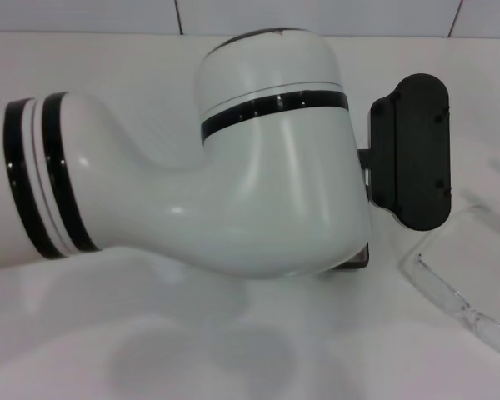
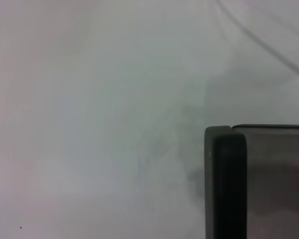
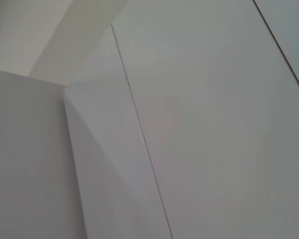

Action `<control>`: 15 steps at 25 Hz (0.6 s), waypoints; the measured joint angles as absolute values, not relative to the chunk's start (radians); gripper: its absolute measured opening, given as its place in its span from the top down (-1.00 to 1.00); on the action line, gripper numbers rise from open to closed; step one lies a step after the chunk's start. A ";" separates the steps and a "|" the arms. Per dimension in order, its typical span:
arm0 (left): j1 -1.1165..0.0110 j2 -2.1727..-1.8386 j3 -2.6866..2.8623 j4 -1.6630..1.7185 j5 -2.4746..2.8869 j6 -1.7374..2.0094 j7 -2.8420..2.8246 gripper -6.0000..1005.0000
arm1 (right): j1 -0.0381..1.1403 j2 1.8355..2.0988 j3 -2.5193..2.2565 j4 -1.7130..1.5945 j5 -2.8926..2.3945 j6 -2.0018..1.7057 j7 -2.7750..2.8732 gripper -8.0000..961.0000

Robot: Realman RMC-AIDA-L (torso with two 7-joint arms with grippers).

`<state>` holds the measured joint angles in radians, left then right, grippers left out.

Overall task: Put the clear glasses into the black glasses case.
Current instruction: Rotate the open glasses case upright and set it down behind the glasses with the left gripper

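Our left arm reaches across the head view and fills most of it, hiding its own gripper, so we cannot tell whether those fingers are apart or together. The clear glasses lie on the white table beyond the arm's black wrist end, on our right. In the left wrist view a corner of the black glasses case shows, open, with grey lining. The right arm is not seen; its camera shows only white panels. We judge the glasses light, slippery and easily scratched; best held at the bridge or frame.
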<state>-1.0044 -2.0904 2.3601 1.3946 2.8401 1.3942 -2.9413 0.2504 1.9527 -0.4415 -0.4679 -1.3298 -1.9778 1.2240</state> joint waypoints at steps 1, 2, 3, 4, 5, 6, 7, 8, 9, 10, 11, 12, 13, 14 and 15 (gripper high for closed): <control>-1.008 -2.091 2.362 1.389 2.840 1.394 -2.944 0.61 | 0.249 1.953 -0.441 -0.468 -1.330 -1.981 1.224 -0.54; -1.011 -2.091 2.363 1.385 2.840 1.394 -2.945 0.61 | 0.246 1.953 -0.440 -0.468 -1.330 -1.986 1.224 -0.54; -1.012 -2.091 2.364 1.383 2.840 1.394 -2.945 0.61 | 0.246 1.953 -0.440 -0.468 -1.330 -1.986 1.224 -0.54; -1.013 -2.091 2.365 1.382 2.840 1.394 -2.946 0.61 | 0.244 1.953 -0.439 -0.468 -1.330 -1.989 1.224 -0.54; -1.013 -2.092 2.365 1.383 2.840 1.394 -2.946 0.61 | 0.242 1.953 -0.438 -0.468 -1.330 -1.991 1.224 -0.54; -1.013 -2.092 2.366 1.385 2.840 1.394 -2.946 0.60 | 0.241 1.953 -0.436 -0.468 -1.330 -1.992 1.224 -0.54; -1.013 -2.093 2.366 1.386 2.840 1.394 -2.946 0.60 | 0.238 1.953 -0.432 -0.468 -1.330 -1.994 1.224 -0.54; -1.013 -2.093 2.366 1.388 2.840 1.394 -2.947 0.60 | 0.237 1.953 -0.429 -0.468 -1.330 -1.997 1.224 -0.54; -1.013 -2.094 2.366 1.389 2.840 1.394 -2.947 0.60 | 0.235 1.953 -0.426 -0.468 -1.330 -2.001 1.224 -0.54; -1.014 -2.094 2.368 1.390 2.840 1.394 -2.947 0.60 | 0.234 1.953 -0.424 -0.468 -1.330 -2.005 1.224 -0.54; -1.014 -2.094 2.368 1.390 2.840 1.394 -2.947 0.60 | 0.233 1.953 -0.422 -0.468 -1.330 -2.007 1.224 -0.54; -1.014 -2.094 2.369 1.390 2.840 1.394 -2.946 0.60 | 0.232 1.953 -0.419 -0.467 -1.330 -2.011 1.224 -0.54; -1.016 -2.094 2.373 1.390 2.840 1.394 -2.946 0.60 | 0.230 1.953 -0.417 -0.467 -1.330 -2.013 1.224 -0.54; -1.018 -2.094 2.377 1.390 2.839 1.394 -2.946 0.60 | 0.229 1.953 -0.415 -0.467 -1.330 -2.014 1.224 -0.54; -1.019 -2.094 2.379 1.390 2.839 1.395 -2.947 0.60 | 0.227 1.953 -0.412 -0.466 -1.330 -2.016 1.224 -0.54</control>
